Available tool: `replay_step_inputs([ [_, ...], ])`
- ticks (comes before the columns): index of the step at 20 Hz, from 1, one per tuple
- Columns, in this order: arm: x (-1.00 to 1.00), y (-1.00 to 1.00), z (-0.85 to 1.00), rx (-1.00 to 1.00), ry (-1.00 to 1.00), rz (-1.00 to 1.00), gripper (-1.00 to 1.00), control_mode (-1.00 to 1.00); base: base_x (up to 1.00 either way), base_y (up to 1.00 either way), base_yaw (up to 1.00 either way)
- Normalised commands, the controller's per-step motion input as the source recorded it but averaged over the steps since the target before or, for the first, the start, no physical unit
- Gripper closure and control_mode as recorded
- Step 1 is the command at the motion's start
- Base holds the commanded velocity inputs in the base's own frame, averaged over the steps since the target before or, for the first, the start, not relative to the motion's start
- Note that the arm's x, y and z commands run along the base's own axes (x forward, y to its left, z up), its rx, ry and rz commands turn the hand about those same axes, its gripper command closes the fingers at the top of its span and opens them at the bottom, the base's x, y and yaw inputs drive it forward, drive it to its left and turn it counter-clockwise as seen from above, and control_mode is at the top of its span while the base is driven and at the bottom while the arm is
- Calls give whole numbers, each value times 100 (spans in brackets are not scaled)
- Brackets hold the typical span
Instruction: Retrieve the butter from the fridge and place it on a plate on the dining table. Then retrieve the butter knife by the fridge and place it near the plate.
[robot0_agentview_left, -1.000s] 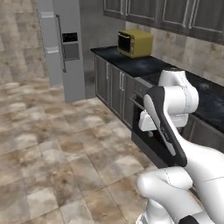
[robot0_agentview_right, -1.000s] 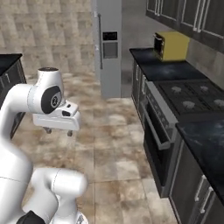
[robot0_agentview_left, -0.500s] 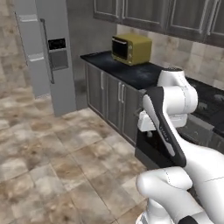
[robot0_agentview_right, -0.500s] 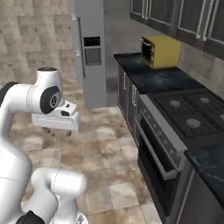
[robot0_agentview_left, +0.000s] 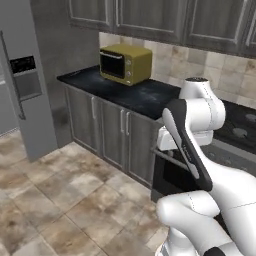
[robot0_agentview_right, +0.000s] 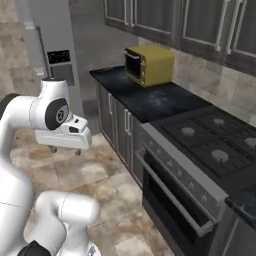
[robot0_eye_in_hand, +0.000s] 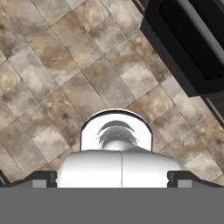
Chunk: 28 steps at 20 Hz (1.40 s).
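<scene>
One grey fridge (robot0_agentview_left: 22, 85) — one door open, black display panel.

The fridge (robot0_agentview_left: 20, 95) gets chopped off by the left edge of the left base view, so you just get one door edge, its handle and the display panel. Upper cabinets (robot0_agentview_right: 200, 25) run off the top. The oven (robot0_eye_in_hand: 192, 48) is clipped at the hand view's right.

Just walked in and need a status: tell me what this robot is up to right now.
Nothing is being handled. The gripper is open and empty, held over the tiled floor in front of the oven. The fridge stands with one door open past the end of the black counter with the yellow microwave. The butter is not yet fetched.
</scene>
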Motion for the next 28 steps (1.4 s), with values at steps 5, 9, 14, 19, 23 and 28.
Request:
replay_step_inputs([
  [5,0,0,0,0,0,0,-100,100,60,100,-40],
  [9,0,0,0,0,0,0,-100,100,29,100,-35],
  [14,0,0,0,0,0,0,-100,100,32,100,-34],
  [19,0,0,0,0,0,0,-100,100,46,100,-33],
  [23,0,0,0,0,0,0,-100,100,46,100,-33],
  [28,0,0,0,0,0,0,-100,100,40,89,-23],
])
